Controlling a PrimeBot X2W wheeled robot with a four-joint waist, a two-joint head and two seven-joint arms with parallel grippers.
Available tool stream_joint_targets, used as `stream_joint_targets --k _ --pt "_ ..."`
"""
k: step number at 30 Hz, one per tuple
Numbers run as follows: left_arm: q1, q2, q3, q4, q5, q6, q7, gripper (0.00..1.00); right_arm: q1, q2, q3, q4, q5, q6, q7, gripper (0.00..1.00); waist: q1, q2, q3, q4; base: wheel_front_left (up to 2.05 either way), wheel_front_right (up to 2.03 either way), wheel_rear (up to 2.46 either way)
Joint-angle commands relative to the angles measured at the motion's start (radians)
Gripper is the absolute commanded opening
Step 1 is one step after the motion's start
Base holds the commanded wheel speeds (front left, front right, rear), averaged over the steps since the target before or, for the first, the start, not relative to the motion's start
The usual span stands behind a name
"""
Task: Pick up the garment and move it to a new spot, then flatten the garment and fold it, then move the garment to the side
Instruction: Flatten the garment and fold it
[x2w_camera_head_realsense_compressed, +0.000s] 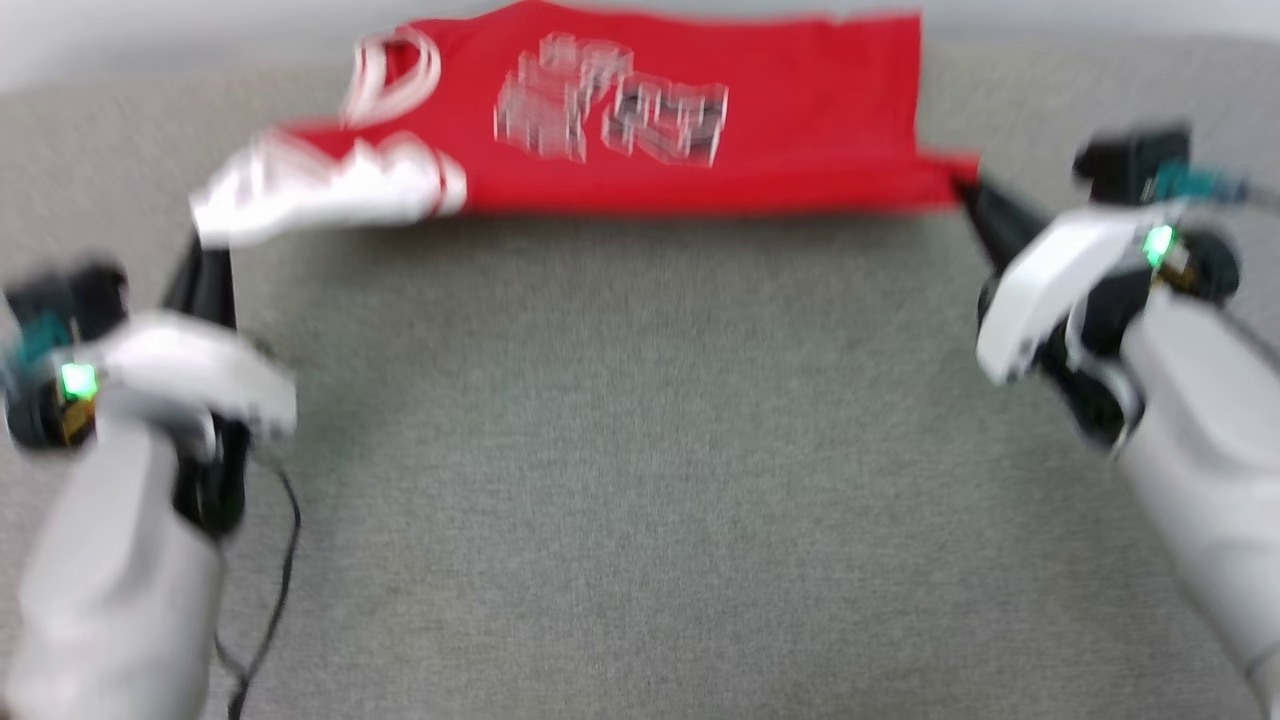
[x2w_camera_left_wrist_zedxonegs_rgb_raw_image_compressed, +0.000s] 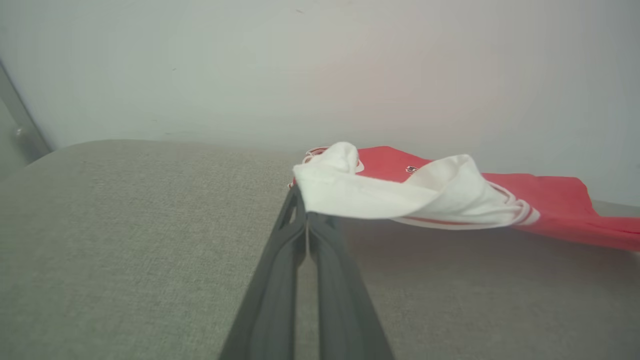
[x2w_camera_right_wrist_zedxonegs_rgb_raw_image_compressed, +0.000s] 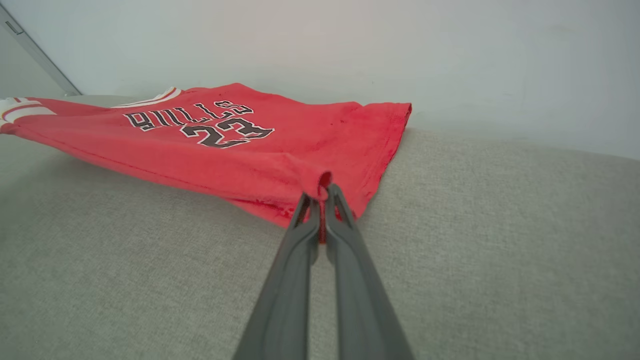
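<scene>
The garment (x2w_camera_head_realsense_compressed: 800, 130) (x2w_camera_left_wrist_zedxonegs_rgb_raw_image_compressed: 550, 200) (x2w_camera_right_wrist_zedxonegs_rgb_raw_image_compressed: 225, 150) is spread along the far edge of the grey fabric-covered worktop (x2w_camera_head_realsense_compressed: 620, 450), close to the pale wall (x2w_camera_left_wrist_zedxonegs_rgb_raw_image_compressed: 320, 65), and is stretched sideways between the two grippers. The head view is blurred.

The left gripper (x2w_camera_head_realsense_compressed: 208, 255) (x2w_camera_left_wrist_zedxonegs_rgb_raw_image_compressed: 302, 210) is pinched tight on the white sleeve end (x2w_camera_head_realsense_compressed: 320, 190) (x2w_camera_left_wrist_zedxonegs_rgb_raw_image_compressed: 400, 195) toward the far left corner. Its dark fingers (x2w_camera_left_wrist_zedxonegs_rgb_raw_image_compressed: 280, 280) press together with the white fabric bunched over their tips.

The right gripper (x2w_camera_head_realsense_compressed: 965, 185) (x2w_camera_right_wrist_zedxonegs_rgb_raw_image_compressed: 322, 192) is clamped on the garment's red corner toward the far right. A small fold of red cloth sticks up between its fingertips (x2w_camera_right_wrist_zedxonegs_rgb_raw_image_compressed: 340, 205).

The near edge of the garment is held a little off the worktop, with shadow beneath it, while the far part rests on the surface. The black-and-white print (x2w_camera_head_realsense_compressed: 610, 100) (x2w_camera_right_wrist_zedxonegs_rgb_raw_image_compressed: 200, 122) faces up, and striped trim (x2w_camera_right_wrist_zedxonegs_rgb_raw_image_compressed: 150, 98) shows at the neck. A thin dark cable (x2w_camera_head_realsense_compressed: 285, 560) hangs by the left forearm.
</scene>
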Motion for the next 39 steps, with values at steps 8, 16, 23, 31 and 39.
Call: stream_joint_targets --k 8,16,23,31,39 --pt "0.493 0.014 0.032 -0.338 -0.025 0.135 0.05 0.0 0.31 -0.083 0.052 -0.137 0.041 -0.001 0.017 0.0 0.0001 0.0 -0.221 -0.008 0.0 0.0 0.0" --pt "0.822 0.025 0.043 -0.676 -0.047 0.281 0.192 0.0 0.549 -0.138 0.014 -0.291 0.047 -0.001 0.093 0.0 0.0001 0.0 -0.283 -0.01 0.0 0.0 0.0" --pt "0.96 0.045 0.046 -0.9 -0.058 0.358 0.292 0.0 0.695 -0.16 -0.117 -0.428 0.005 -0.001 0.187 0.0 0.0001 0.0 -0.273 -0.001 0.0 0.0 0.0" --pt "0.782 0.05 0.028 -0.878 -0.071 0.312 0.318 0.0 0.678 -0.069 -0.277 -0.523 -0.111 -0.001 0.304 0.0 0.0001 0.0 -0.181 0.002 0.0 0.0 0.0" --pt "0.505 0.05 -0.01 -0.688 -0.063 0.225 0.321 0.0 0.537 -0.014 -0.311 -0.518 -0.222 -0.001 0.366 0.0 0.0001 0.0 -0.051 0.002 0.0 0.0 0.0"
